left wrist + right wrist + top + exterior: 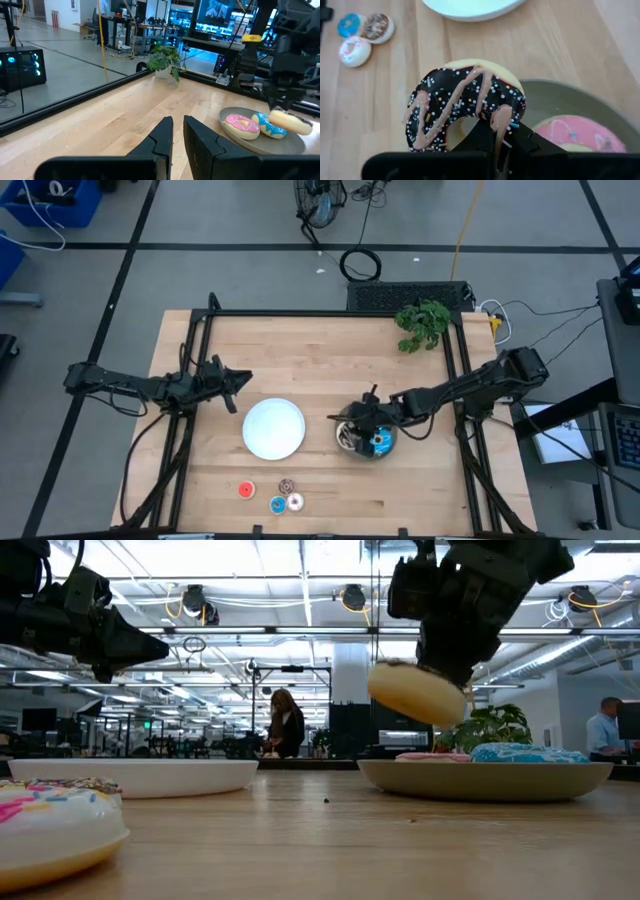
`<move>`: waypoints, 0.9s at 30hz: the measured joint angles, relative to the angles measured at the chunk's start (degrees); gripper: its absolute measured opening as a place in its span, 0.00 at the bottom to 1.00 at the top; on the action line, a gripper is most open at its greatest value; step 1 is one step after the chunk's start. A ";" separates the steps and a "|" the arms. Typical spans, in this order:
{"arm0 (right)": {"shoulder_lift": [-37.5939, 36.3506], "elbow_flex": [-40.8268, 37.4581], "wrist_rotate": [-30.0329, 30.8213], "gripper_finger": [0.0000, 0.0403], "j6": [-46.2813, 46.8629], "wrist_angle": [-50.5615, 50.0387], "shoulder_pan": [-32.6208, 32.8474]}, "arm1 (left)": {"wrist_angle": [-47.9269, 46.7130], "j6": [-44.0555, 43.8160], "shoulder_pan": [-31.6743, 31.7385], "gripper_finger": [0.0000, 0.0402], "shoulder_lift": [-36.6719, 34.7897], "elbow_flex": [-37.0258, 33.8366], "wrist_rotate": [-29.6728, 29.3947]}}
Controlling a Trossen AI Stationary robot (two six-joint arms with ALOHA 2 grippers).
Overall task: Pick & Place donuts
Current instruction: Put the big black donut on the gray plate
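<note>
My right gripper (502, 137) is shut on the brown-sprinkled donut (465, 107), a cream ring with dark glaze; in the low view this donut (415, 690) hangs above the left rim of the grey plate (485, 780). A pink donut (241, 125) and a blue donut (269, 127) lie in that plate. Several tiny donuts rest flat on the table near its near edge: red (246, 489), brown (286, 484), blue (277, 504), white (295, 501). My left gripper (178, 132) waits left of the white plate (273, 428), fingers shut but for a narrow slit, touching nothing. My right gripper pinches the brown-sprinkled donut by one side of its ring (501, 120); one finger (481, 135) seems to stand in the hole, the other (527, 142) outside the rim. The donut (415, 690) is lifted clear of the plate and tilted below the fingers.
A small green plant (423, 323) stands near the table's far right corner. Black frame rails (330, 313) run along the far, left and right sides. Bare wood lies between the two plates and on the table's far half. People show in the room behind.
</note>
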 joint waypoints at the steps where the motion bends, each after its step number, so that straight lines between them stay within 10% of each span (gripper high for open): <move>1: 0.39 -0.19 -0.08 0.03 0.14 0.00 0.21 | 0.01 -0.01 0.00 0.13 0.00 0.01 0.00; 15: 8.00 -0.31 0.05 0.03 -0.25 0.26 0.07 | 0.01 -0.04 0.00 0.13 -0.01 0.02 -0.04; 27: 7.99 -0.29 -0.32 0.28 -1.39 0.34 -0.04 | -0.12 -0.02 0.00 0.13 0.01 0.02 -0.04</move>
